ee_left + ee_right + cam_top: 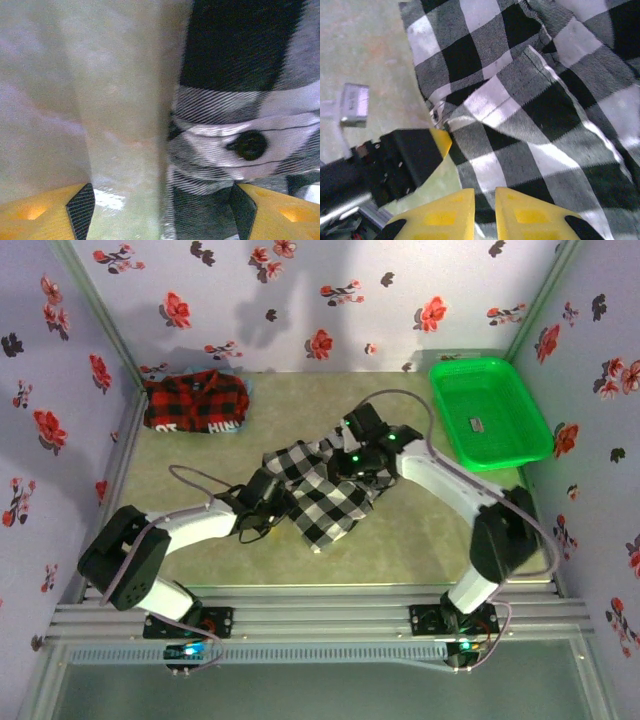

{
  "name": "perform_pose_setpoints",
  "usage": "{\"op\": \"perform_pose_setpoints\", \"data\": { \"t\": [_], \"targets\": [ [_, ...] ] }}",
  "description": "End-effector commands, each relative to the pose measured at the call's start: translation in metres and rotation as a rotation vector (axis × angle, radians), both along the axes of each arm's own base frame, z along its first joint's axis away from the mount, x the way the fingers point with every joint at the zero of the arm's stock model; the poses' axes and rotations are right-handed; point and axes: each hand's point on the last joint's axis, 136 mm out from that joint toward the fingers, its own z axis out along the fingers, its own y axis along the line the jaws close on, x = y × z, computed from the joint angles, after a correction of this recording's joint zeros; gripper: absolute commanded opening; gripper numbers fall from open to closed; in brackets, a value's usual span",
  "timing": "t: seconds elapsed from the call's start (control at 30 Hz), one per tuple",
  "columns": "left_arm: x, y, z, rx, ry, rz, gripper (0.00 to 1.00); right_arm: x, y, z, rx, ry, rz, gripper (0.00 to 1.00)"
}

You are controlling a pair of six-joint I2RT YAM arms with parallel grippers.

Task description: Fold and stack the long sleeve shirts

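left fingers: left arm's gripper [162,212] has its fingers spread wide, nothing between them but bare desk and the shirt's edge; the right-hand finger [245,207] sits at the cloth edge
right fingers: right arm's gripper [485,215] has its fingers nearly pressed together, a thin strip of checked cloth seen through the gap but well below, not held
checked shirt: black-and-white checked shirt [330,500] lies rumpled and part-folded mid desk [420,530], both arms reaching onto it, the left at its left edge, the right on its far part
button: black button [248,145] on a pale strip of the checked shirt, just above the left arm's right-hand finger
plaid shirt: red-and-black plaid shirt [195,402] folded at the far left corner, white lettering along its near edge, well apart from the checked shirt
basket: green basket [500,390] at the far right corner, a small item lying inside it
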Motion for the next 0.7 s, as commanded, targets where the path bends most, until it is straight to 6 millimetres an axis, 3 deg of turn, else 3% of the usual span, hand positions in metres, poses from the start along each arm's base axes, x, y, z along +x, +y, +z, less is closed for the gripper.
{"op": "perform_pose_setpoints", "data": {
  "t": [0.0, 0.13, 0.23, 0.47, 0.67],
  "targets": [
    [0.022, -0.013, 0.036, -0.088, -0.136, -0.017, 0.75, 0.008, 0.027, -0.008, 0.048, 0.032, 0.096, 0.19],
    [0.014, -0.004, 0.038, -0.087, -0.136, -0.003, 0.75, 0.033, 0.039, -0.030, 0.018, 0.040, 0.088, 0.17],
    [0.007, 0.007, 0.035, -0.076, -0.128, 0.017, 0.75, 0.049, 0.035, -0.055, -0.064, 0.040, 0.073, 0.14],
    [0.008, 0.015, 0.036, -0.080, -0.133, 0.039, 0.76, 0.064, -0.006, -0.117, -0.318, 0.040, 0.052, 0.13],
    [0.018, 0.007, 0.031, -0.086, -0.136, 0.041, 0.76, 0.074, -0.039, -0.143, -0.401, 0.030, -0.009, 0.13]
  ]
}}
